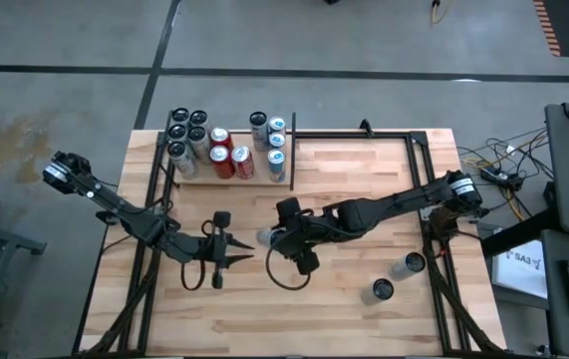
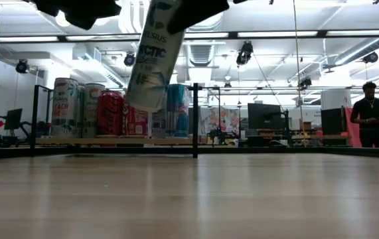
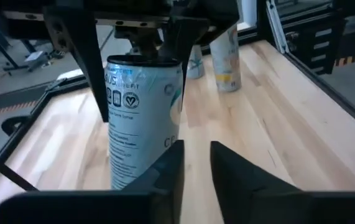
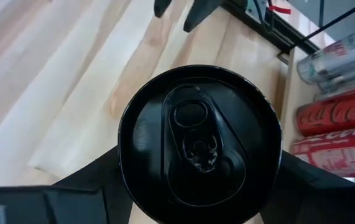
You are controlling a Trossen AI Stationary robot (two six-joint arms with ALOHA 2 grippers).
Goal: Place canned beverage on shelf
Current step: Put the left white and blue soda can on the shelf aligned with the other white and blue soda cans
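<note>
White slim can (image 2: 151,63) hangs tilted above mid-table, clamped by the right gripper (image 1: 276,239). Carry it level toward the shelf (image 1: 189,178) at the far-left corner, clearing the stored cans (image 1: 226,155). Left gripper (image 1: 216,261) waits nearby, fingers nearly closed, empty.

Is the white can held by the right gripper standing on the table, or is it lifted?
Lifted. In the low view the tall white-and-blue can hangs tilted, its bottom clearly above the wooden table, clamped by the right gripper.

The held can (image 2: 152,56) shows partial letters "LSIUS" and "CTIC"; other cans' labels are partly readable
</note>
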